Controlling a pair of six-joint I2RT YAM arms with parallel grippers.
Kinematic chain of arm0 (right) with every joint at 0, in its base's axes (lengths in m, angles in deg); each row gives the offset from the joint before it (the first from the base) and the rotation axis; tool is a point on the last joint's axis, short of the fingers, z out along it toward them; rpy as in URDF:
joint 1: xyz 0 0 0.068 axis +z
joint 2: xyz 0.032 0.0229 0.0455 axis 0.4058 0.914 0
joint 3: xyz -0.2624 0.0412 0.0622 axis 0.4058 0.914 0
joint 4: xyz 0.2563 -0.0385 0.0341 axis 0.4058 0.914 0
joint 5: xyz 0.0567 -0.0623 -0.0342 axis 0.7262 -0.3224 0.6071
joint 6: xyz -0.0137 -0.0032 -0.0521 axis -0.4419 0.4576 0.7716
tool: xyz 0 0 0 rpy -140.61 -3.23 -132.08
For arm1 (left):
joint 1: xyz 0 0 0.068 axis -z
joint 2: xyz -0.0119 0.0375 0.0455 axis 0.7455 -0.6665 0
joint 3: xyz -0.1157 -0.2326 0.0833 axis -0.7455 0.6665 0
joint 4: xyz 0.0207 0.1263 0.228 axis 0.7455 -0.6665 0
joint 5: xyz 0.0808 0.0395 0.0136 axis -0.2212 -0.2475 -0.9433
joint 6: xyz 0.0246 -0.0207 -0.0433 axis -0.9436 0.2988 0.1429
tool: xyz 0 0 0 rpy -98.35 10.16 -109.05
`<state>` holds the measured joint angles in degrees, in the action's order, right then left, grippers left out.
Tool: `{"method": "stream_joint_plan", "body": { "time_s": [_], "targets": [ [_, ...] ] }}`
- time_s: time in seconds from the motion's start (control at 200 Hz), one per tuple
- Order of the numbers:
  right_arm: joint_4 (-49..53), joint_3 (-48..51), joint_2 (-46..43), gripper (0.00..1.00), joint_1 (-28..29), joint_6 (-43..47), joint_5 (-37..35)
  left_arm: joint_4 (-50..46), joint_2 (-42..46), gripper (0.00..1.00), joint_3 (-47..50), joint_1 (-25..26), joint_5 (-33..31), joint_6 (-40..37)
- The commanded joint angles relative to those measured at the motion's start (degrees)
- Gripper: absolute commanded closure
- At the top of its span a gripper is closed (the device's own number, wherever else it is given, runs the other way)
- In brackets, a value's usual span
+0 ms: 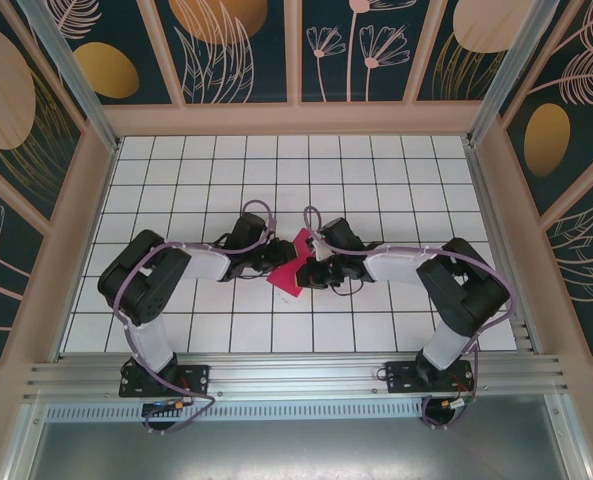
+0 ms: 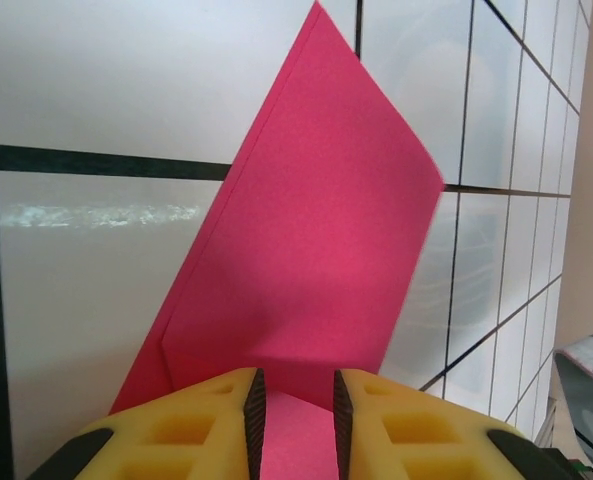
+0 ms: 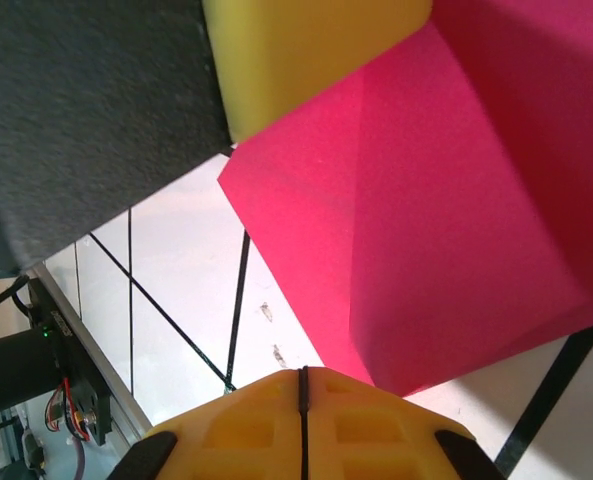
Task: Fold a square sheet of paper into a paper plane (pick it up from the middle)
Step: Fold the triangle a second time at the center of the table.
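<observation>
White glossy tiles with dark grid lines cover the table (image 1: 176,180), which is walled by teal panels (image 1: 236,50) painted with tan leaf and flower shapes. A ribbed metal rail (image 1: 296,375) runs along the near edge. Two arms with black and white shells reach inward and meet at the middle of the table.

The paper (image 2: 316,250) lies there between them, plain matte magenta. It is folded into an angular, pointed shape with sharp creases and a doubled layer along one edge.

The left gripper (image 2: 296,385) has blocky yellow fingers (image 2: 206,425) with black ribbed pads, set slightly apart, and paper shows in the narrow gap. The right gripper (image 3: 303,375) has its yellow fingers pressed together just beside a corner of the paper.
</observation>
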<state>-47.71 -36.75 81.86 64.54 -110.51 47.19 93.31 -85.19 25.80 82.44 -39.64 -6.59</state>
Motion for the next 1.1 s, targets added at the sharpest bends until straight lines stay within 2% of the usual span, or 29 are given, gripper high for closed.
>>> {"method": "stream_joint_plan", "body": {
  "time_s": [0.0,0.17,0.31,0.616,0.826,1.096],
  "targets": [
    [-0.3,1.6,-2.3,0.94,-0.3,-1.6,-0.8,-1.6,4.0,0.72,-0.2,0.1,0.7,-1.4],
    [-1.7,1.9,-1.4,0.96,0.7,-2.1,2.2,-0.5,4.4,0.77,0.8,0.6,5.6,-1.5],
    [-1.6,1.8,0.1,0.96,1.4,-2.3,2.1,-0.2,2.0,0.79,0.4,1.5,6.3,-1.3],
    [-3.8,2.5,3.9,0.97,1.5,-2.7,3.0,-1.0,-2.7,0.83,-0.7,1.6,2.2,-0.7],
    [-1.5,2.6,6.3,0.96,1.5,-2.4,-0.4,-3.0,-3.7,0.84,-0.5,1.5,-0.1,-1.6],
    [-1.3,2.6,-0.6,0.95,1.7,-3.0,0.5,-3.9,-3.9,0.84,-0.6,1.5,-0.5,-2.2]
  ]
}}
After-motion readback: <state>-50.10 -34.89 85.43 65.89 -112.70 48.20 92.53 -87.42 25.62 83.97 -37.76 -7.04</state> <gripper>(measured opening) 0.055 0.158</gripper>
